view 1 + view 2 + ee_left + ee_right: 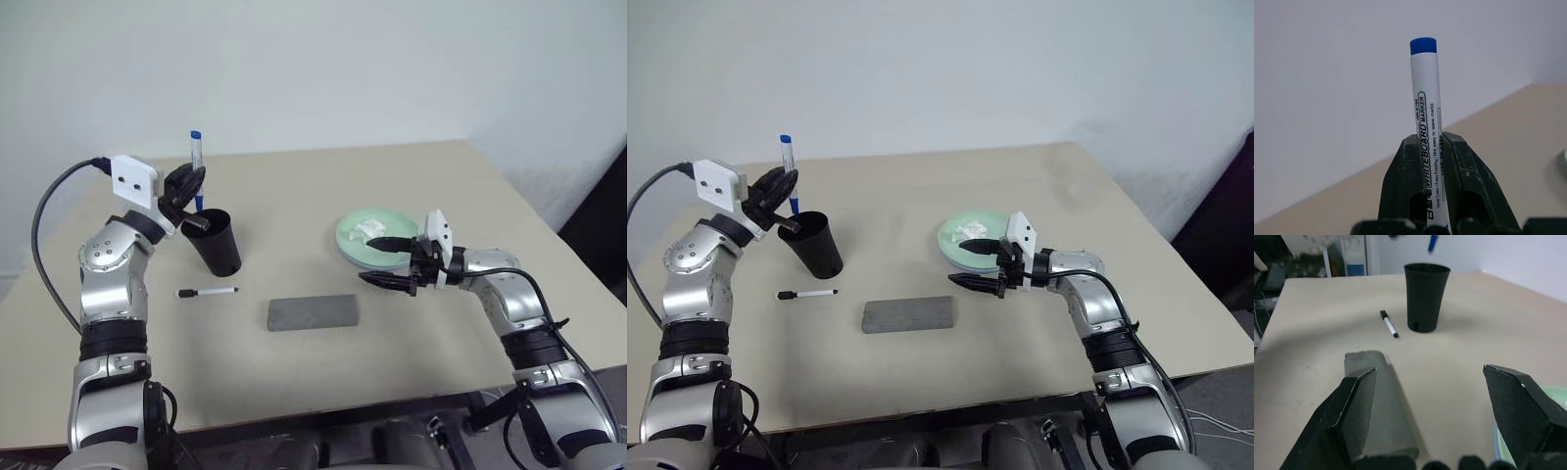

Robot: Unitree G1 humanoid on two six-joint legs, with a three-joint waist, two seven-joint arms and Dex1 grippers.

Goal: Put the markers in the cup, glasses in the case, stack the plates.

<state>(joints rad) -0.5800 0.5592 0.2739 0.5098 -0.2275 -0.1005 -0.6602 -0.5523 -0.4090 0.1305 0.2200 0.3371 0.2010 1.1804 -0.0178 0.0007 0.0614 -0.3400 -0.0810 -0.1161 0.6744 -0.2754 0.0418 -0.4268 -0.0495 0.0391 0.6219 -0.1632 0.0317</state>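
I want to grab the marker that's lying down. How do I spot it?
Start at the beige table and find the black cup near its left side. Just in front of the cup, left of the grey case, a thin white marker lies flat. Its cap is black, while the blue-capped marker is held upright above the cup.

1. A beige table (411,333) spans the scene, its surface plain and matte.
2. A pale wall (323,69) rises behind the table's far edge.
3. A crumpled white scrap (369,229) lies right of centre, toward the far side.
4. In the right wrist view, cluttered furniture and equipment (1317,257) stand beyond the table's left end, too blurred to identify.
5. A dark area (602,230) lies past the table's right edge.
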